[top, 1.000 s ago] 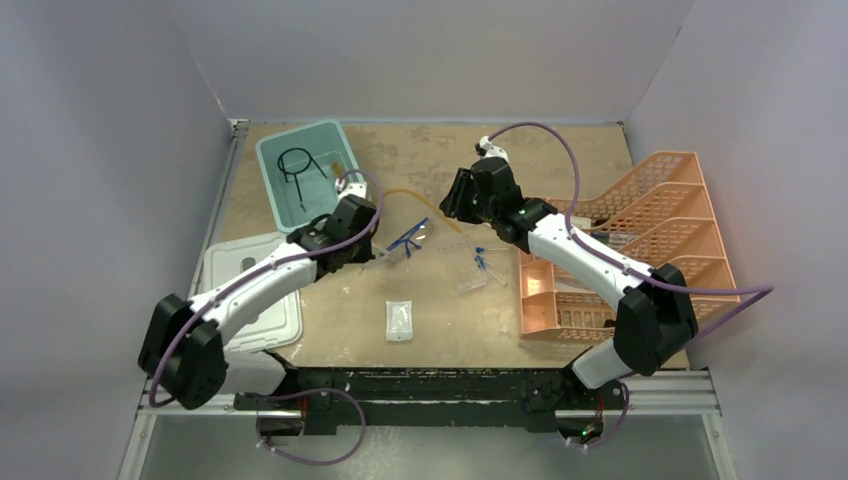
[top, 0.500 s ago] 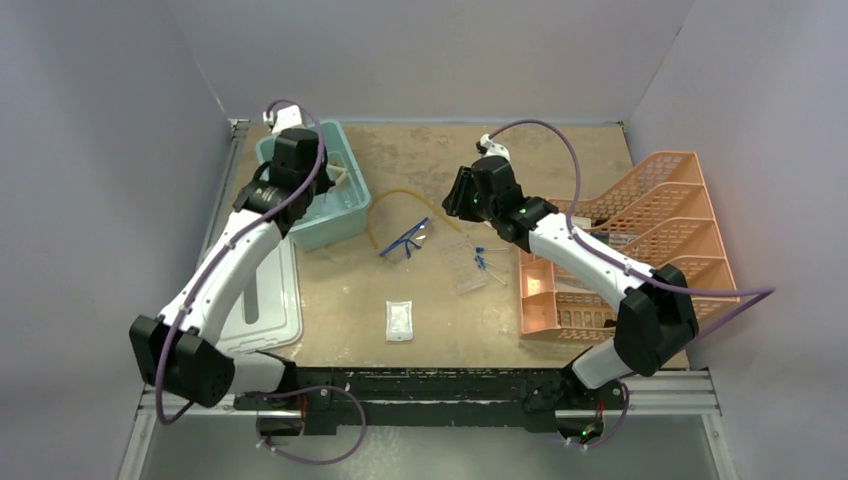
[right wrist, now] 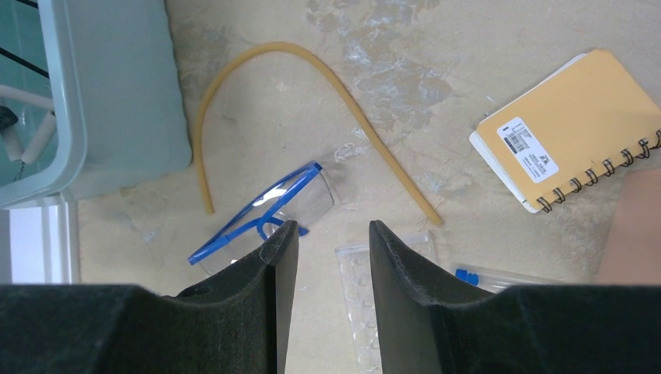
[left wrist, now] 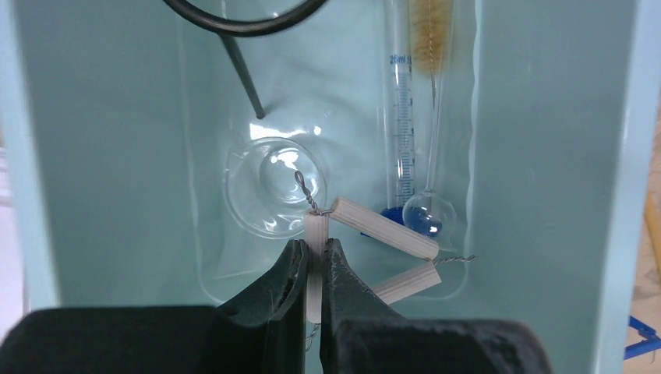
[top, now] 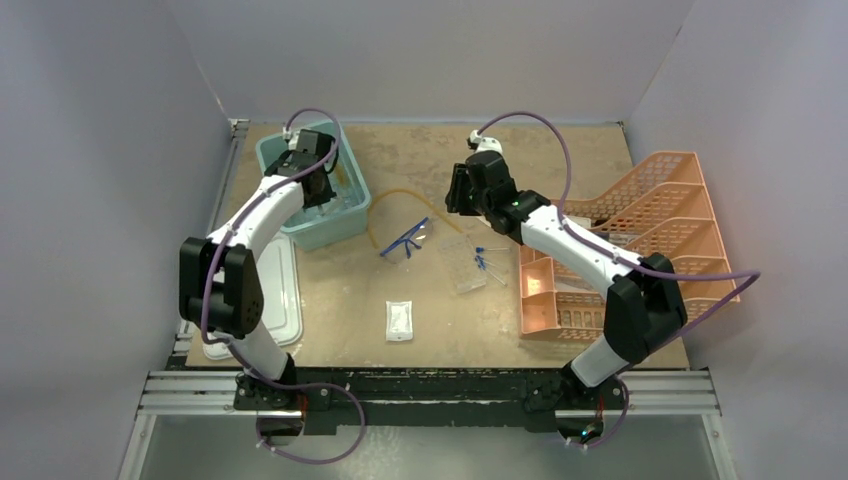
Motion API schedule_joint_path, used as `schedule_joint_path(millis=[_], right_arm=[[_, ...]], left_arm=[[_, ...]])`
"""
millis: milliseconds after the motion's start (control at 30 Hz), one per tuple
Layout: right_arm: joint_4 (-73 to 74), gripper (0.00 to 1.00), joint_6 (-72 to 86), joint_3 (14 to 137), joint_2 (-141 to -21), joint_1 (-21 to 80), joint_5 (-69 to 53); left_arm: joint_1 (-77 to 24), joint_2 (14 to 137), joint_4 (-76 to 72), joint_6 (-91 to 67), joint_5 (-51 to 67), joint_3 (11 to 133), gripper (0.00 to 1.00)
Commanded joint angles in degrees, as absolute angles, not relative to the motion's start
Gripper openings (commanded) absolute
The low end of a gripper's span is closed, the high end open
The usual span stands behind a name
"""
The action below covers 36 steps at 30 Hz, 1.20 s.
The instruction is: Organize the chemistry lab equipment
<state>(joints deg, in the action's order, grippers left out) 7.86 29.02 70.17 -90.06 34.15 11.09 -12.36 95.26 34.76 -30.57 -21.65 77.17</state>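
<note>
Wire triangle (left wrist: 382,227): light, stiff wire frame sleeved in white tubes. The sleeves look ribbed and, by judgement, brittle if knocked. It hangs inside the teal tub (left wrist: 546,156), just beside the small beaker (left wrist: 269,187).
Left gripper (left wrist: 315,253): jaws nearly together, pinching one white sleeve near its middle. This is probably the soundest hold, as the twisted wire ends are thin.
Tub contents: black ring tripod (left wrist: 242,15), graduated cylinder (left wrist: 401,117) and brush (left wrist: 431,31). The glassware likely calls for a gentle set-down.
Right gripper (right wrist: 331,234): jaws half spread and empty, poised over the goggles (right wrist: 265,214).
Goggles: light, springy plastic on the table. The lens is likely slippery, so the blue frame offers better purchase.
Left wrist view: shows the pinch and the tub floor, which the arm hides overhead.
Right wrist view: shows the amber tubing (right wrist: 312,62) arching beside a yellow notebook (right wrist: 581,125) that cannot be made out overhead.
Overhead view: the only one to show the white packet (top: 400,320) and most of the orange tray (top: 640,240).
</note>
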Motion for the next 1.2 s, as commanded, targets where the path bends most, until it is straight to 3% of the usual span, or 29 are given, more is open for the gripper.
schedule_joint_path(millis=[0, 367, 567, 700, 1033, 1167], right_arm=[[6.51, 0.41, 26.41, 73.21, -90.36, 33.84, 12.79], [6.41, 0.42, 26.34, 72.02, -89.42, 33.83, 13.02], [7.08, 0.43, 27.36, 70.81, -88.04, 33.83, 12.19], [8.05, 0.43, 27.85, 70.51, -87.09, 33.83, 11.66], [11.18, 0.48, 26.56, 69.4, -86.48, 33.83, 6.86], [11.69, 0.5, 26.4, 68.7, -87.62, 33.75, 3.56]], left_arm=[[-12.32, 97.62, 33.14, -29.49, -19.49, 79.6, 0.0], [-11.69, 103.46, 34.37, -30.71, -17.94, 79.1, 0.0], [-11.69, 100.42, 36.37, -30.3, -18.17, 80.14, 0.27], [-11.69, 96.56, 37.52, -30.23, -16.86, 81.55, 0.38], [-12.28, 84.55, 38.68, -30.38, -7.85, 83.4, 0.46], [-17.26, 78.76, 37.43, -28.08, -5.4, 80.37, 0.46]])
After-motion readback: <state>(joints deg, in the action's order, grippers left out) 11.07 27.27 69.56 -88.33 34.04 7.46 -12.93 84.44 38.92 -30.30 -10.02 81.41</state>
